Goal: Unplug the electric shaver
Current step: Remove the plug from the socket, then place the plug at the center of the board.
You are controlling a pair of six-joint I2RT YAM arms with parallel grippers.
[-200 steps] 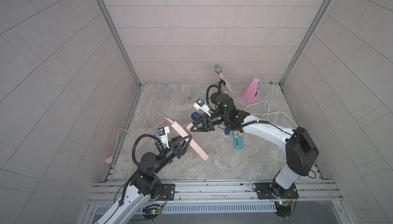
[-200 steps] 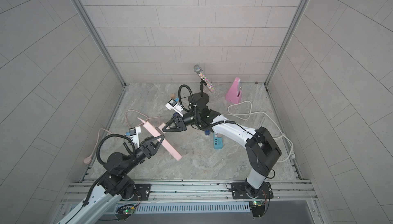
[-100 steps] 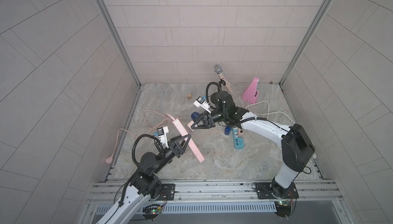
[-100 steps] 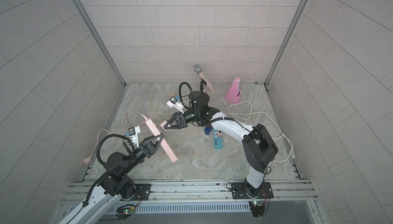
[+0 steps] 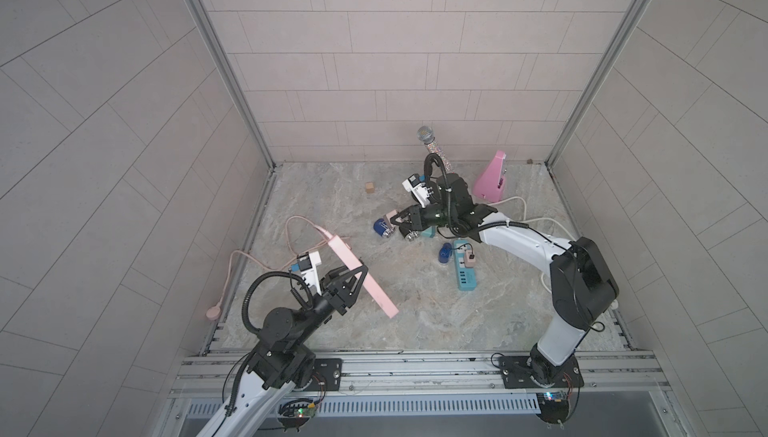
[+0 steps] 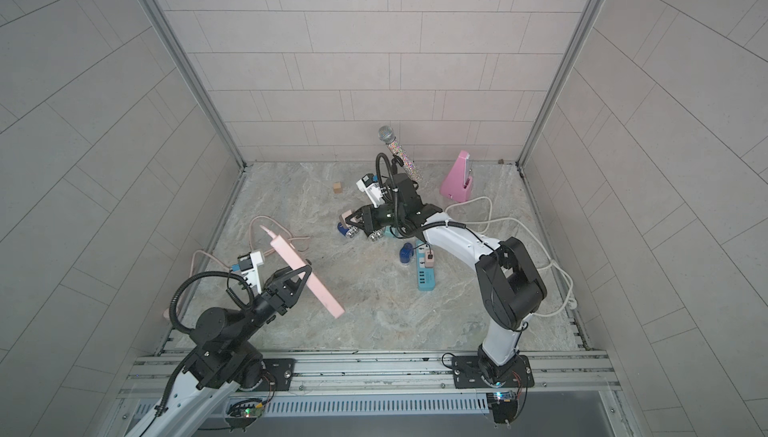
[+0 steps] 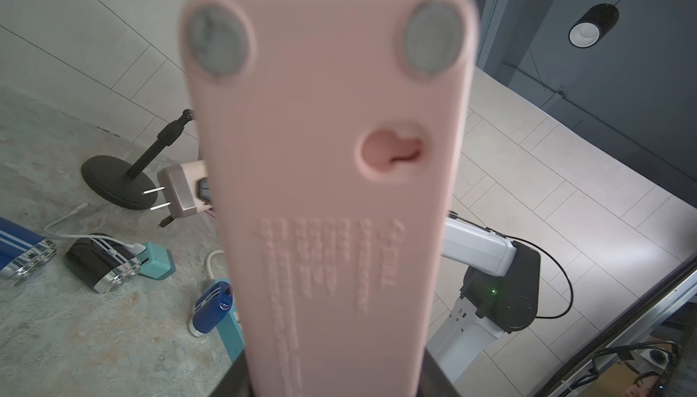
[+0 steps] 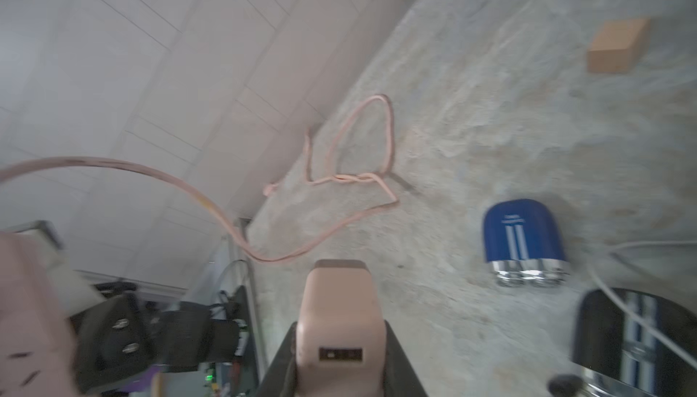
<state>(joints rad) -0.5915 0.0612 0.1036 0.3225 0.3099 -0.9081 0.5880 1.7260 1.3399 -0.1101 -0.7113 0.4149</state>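
Observation:
My left gripper (image 5: 356, 276) (image 6: 300, 274) (image 7: 332, 376) is shut on a long pink power strip (image 5: 361, 277) (image 6: 307, 279) (image 7: 332, 172), held tilted above the floor. My right gripper (image 5: 398, 223) (image 6: 353, 221) (image 8: 339, 323) is shut on a pink plug adapter (image 5: 390, 219) (image 7: 181, 191) (image 8: 339, 300). Its two prongs are bare and clear of the strip, and its USB port is empty. A blue electric shaver (image 5: 382, 228) (image 8: 524, 240) and a black one (image 5: 409, 234) (image 7: 102, 263) lie on the floor just below that gripper.
The black shaver's white cable runs to a teal adapter (image 7: 158, 263). A teal power strip (image 5: 464, 266) carries a small blue device (image 5: 444, 253) and a plug. The pink cord (image 5: 291, 239) loops at the left; a microphone stand (image 5: 432, 152), pink metronome (image 5: 492, 177) and wooden cube (image 5: 369, 187) stand behind.
My right gripper has drawn back and to the right, carrying the pink adapter away from the pink strip. The left gripper and strip have shifted slightly.

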